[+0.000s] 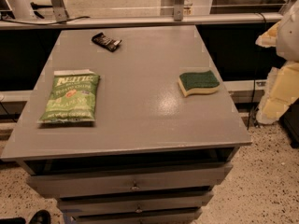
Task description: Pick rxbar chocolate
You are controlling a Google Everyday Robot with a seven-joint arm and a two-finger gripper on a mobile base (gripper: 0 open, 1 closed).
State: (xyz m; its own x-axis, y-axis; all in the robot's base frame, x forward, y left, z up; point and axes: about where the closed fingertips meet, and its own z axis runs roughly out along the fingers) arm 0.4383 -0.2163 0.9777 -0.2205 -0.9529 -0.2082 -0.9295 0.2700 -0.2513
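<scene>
The gripper couldn't be picked out as such. Only a pale white-and-cream bulk of robot arm (pixel 283 73) showed at the right edge, off to the side of the table and well apart from everything on it. It touched nothing on the top and held nothing visible; how wide the gripper stood, cannot tell.

Counts on the grey, flat, matte-painted table top (pixel 140 106): 1 bar, 1 bag, 1 sponge.

The rxbar chocolate (pixel 106 41), a small flat oblong black wrapper, shiny, w/ pale lettering, lay near the far edge, left of centre, turned at a slant. It sat alone, well apart from the other two items.

The green crinkly chip bag (pixel 70 98) w/ pale print and a white top strip lay flat on the left side, nearer the front edge (by far the biggest item on top).

The sponge (pixel 198 82), a dark green scrub layer over soft yellow foam w/ a wavy outline, lay flat on the right side, approx. mid-depth.

Below the top were 3 grey drawer fronts (pixel 131 183), stacked, w/ small round metal knobs seen on 2 of them. The floor (pixel 266 181) was speckled, terrazzo-like. A pale rail (pixel 140 21) ran behind the table, w/ metal posts rising from it.
</scene>
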